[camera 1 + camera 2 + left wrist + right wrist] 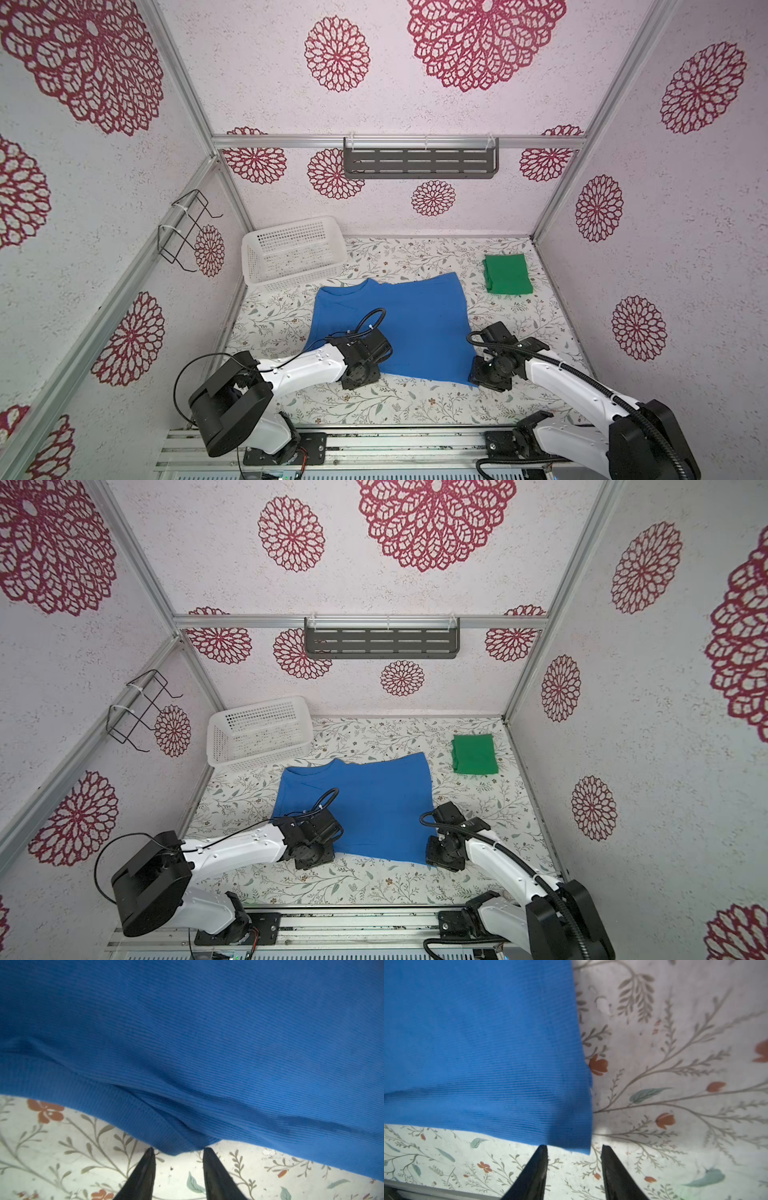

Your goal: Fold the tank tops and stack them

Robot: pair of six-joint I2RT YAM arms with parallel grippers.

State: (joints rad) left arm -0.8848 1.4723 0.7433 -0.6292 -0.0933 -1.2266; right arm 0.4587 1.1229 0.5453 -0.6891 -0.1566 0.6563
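The blue tank top (415,324) lies spread in the middle of the worktop (415,399). Its near edge runs from 7 to 5 o'clock.

At the 7 o'clock corner the left fingers (145,1176) stand apart and released. A puckered point of the blue edge pokes in between their tips, with the flowered surface showing on both sides. At the 5 o'clock corner the right fingers (535,1176) are likewise parted and grasp nothing. The cloth's corner sits between their tips, and one tip is right at the edge.

A bare strip of worktop lies toward 6 o'clock, between the near edge and the front rail. Another lies toward 3 o'clock, along the right wall.

The green tank top (508,274) rests as a folded square at 2 o'clock, apart from the blue one with worktop between them.

The white basket (291,227) sits at 10 o'clock against the back corner, its perforated floor partly in view. The blue cloth's far-left edge lies just beside the basket. I cannot tell whether they touch.
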